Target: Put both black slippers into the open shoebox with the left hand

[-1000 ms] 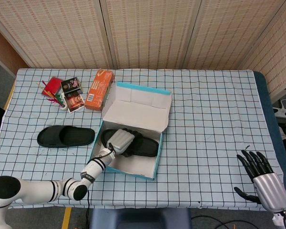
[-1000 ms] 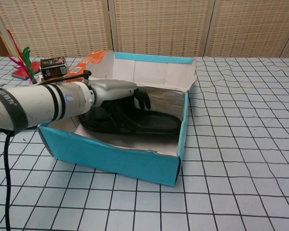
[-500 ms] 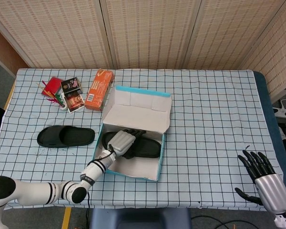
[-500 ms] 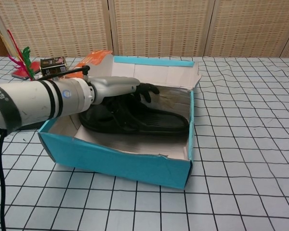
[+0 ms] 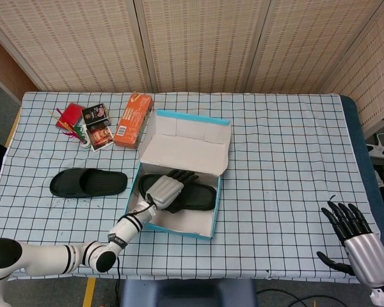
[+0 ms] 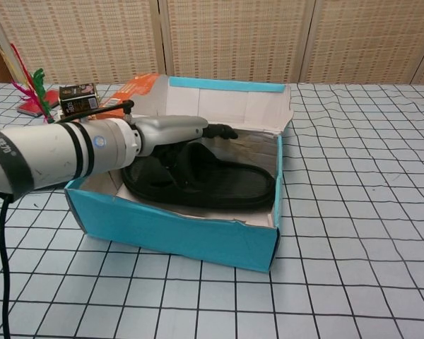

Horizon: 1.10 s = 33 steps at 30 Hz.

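Right now the left hand (image 5: 165, 189) is reaching into the open shoebox (image 5: 179, 225) from the near-left side, its white forearm crossing the box's near-left wall. Its dark fingers (image 6: 219, 131) are stretching out straight and apart above the slipper in the box (image 6: 219, 187), grasping nothing; the chest view is showing them lifted clear of the strap, pointing toward the far-right wall. That black slipper is lying flat on the box floor, lengthwise from left to right, filling most of the bottom. The box's lid (image 5: 191, 146) is standing open on the far side, tilting back, its pale inside facing the camera. The second slipper (image 5: 88, 183) is lying on the checked tablecloth (image 5: 288, 160) just to the left of the box, sole down. Farther back on the left, an orange carton (image 5: 133, 119) is resting just beside the lid's far-left corner, with a cluster of small red and dark packets (image 5: 86, 125) to its left. The right hand (image 5: 357, 240) is hanging at the near-right edge of the table, fingers spread and released, touching nothing.
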Each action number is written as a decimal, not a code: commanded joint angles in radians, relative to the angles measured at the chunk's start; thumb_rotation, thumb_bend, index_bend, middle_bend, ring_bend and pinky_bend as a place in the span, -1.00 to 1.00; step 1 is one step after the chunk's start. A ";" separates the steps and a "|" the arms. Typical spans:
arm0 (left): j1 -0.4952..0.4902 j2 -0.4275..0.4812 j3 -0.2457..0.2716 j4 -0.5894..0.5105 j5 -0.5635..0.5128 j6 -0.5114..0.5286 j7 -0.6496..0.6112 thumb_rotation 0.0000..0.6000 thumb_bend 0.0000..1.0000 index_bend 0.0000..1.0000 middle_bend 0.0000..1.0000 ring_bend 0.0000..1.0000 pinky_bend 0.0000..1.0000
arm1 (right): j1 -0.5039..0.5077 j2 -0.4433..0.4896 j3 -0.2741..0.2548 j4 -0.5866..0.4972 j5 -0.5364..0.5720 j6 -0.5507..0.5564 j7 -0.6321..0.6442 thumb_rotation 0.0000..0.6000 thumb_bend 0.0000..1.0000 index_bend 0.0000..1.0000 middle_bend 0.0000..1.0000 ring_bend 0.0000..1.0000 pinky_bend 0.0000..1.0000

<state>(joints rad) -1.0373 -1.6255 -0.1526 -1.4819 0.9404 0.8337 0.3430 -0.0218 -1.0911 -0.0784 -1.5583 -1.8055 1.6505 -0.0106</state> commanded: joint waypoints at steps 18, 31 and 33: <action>0.133 0.276 -0.043 -0.207 -0.022 0.170 0.046 1.00 -0.37 -1.00 -1.00 -1.00 -1.00 | -0.003 0.002 -0.005 0.000 -0.018 0.013 0.003 0.59 -0.76 -1.00 -1.00 -1.00 -1.00; 0.243 0.411 0.088 -0.119 -0.109 0.019 -0.023 1.00 -0.41 -1.00 -1.00 -1.00 -1.00 | -0.001 -0.007 -0.008 -0.004 -0.024 0.000 -0.018 0.58 -0.76 -1.00 -1.00 -1.00 -1.00; 0.248 0.383 0.101 -0.077 -0.104 0.005 -0.026 1.00 -0.41 -1.00 -1.00 -1.00 -1.00 | 0.000 -0.010 -0.010 -0.006 -0.027 -0.003 -0.023 0.58 -0.76 -1.00 -1.00 -1.00 -1.00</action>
<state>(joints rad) -0.7999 -1.2180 -0.0695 -1.5949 0.8373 0.8588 0.3212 -0.0221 -1.1005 -0.0877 -1.5638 -1.8324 1.6481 -0.0332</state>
